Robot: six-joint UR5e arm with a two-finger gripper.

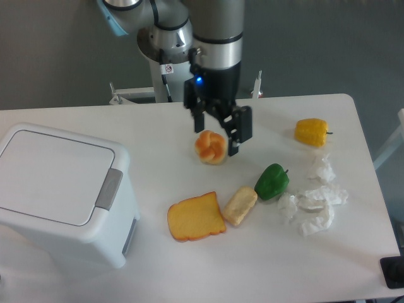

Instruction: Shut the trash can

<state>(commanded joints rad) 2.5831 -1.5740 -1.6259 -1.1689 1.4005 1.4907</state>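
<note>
The trash can (63, 189) runs off the left edge. A dark object (394, 273) is clipped at the lower right corner. The arm (214, 31) leaves the frame up top.

You are seeing a bright, even picture. Soft light is coming from above, making small pale shadows under things on the bench (303, 265). Nothing is looking blurry, and nothing is glaring.

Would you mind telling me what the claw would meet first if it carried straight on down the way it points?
Probably the knotted orange bun, just below the open claw; depth is unclear, so it might reach the bare table beside it.
</note>
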